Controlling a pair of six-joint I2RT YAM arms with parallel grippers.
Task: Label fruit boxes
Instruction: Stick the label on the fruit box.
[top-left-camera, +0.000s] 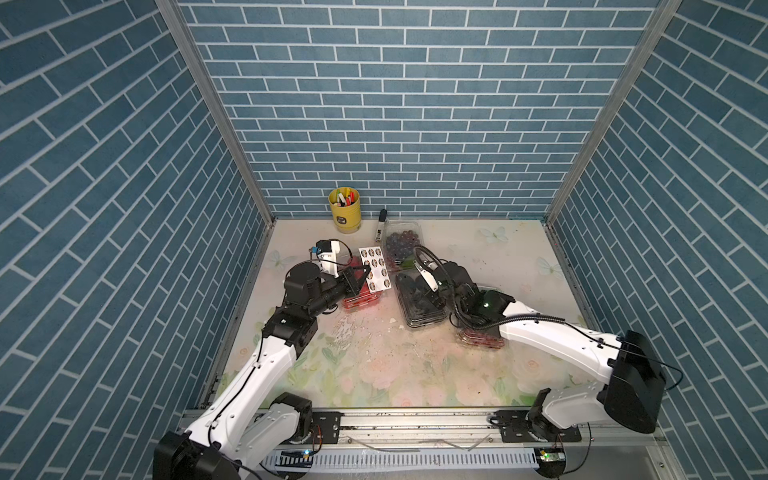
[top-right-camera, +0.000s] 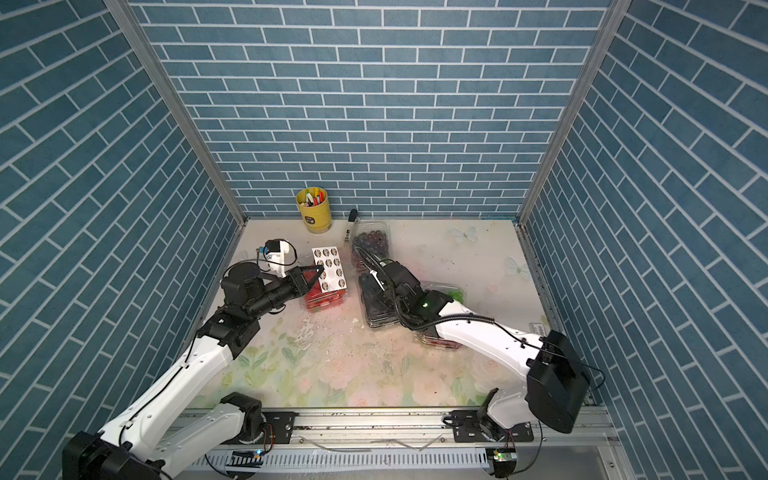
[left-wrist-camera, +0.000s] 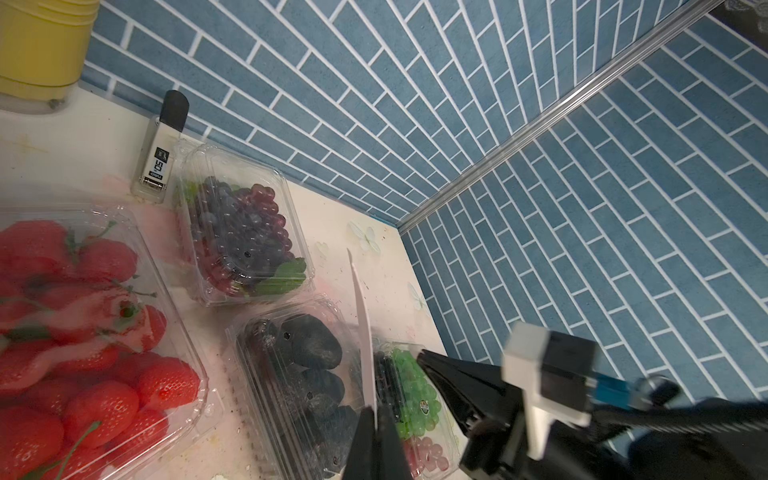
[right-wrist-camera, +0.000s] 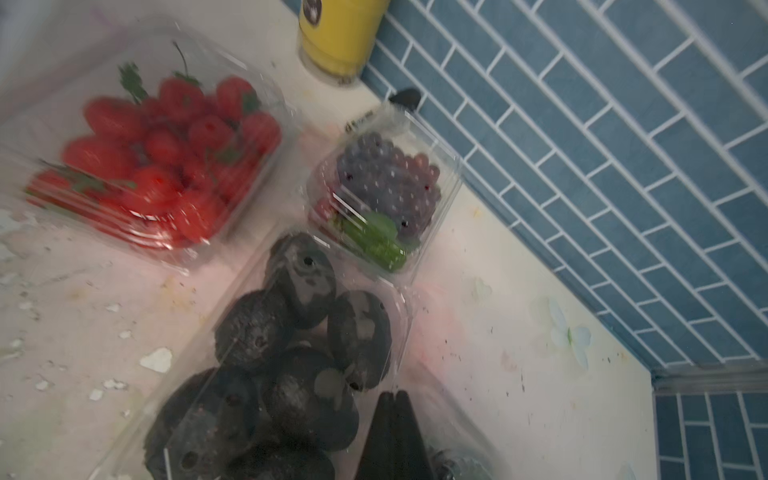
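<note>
Four clear fruit boxes stand on the table: strawberries (top-left-camera: 357, 299) (left-wrist-camera: 83, 332), dark purple grapes (top-left-camera: 401, 245) (right-wrist-camera: 386, 183), black fruit (top-left-camera: 415, 309) (right-wrist-camera: 270, 374), and mixed grapes (top-right-camera: 455, 295) (left-wrist-camera: 415, 395), which lie partly under my right arm. My left gripper (top-left-camera: 367, 271) (left-wrist-camera: 376, 415) is shut on the edge of the white sticker sheet (top-left-camera: 376, 266) (left-wrist-camera: 365, 332) and holds it above the strawberry box. My right gripper (top-left-camera: 430, 286) (right-wrist-camera: 392, 395) is shut, its tip at the lid edge of the black fruit box; I see nothing between its fingers.
A yellow pen cup (top-left-camera: 345, 210) stands at the back wall. A black-capped marker (top-left-camera: 380, 226) (left-wrist-camera: 160, 153) lies beside the purple grape box. Blue brick walls close in three sides of the flower-printed table (top-left-camera: 395, 374). Small white flakes (right-wrist-camera: 156, 359) lie scattered on it.
</note>
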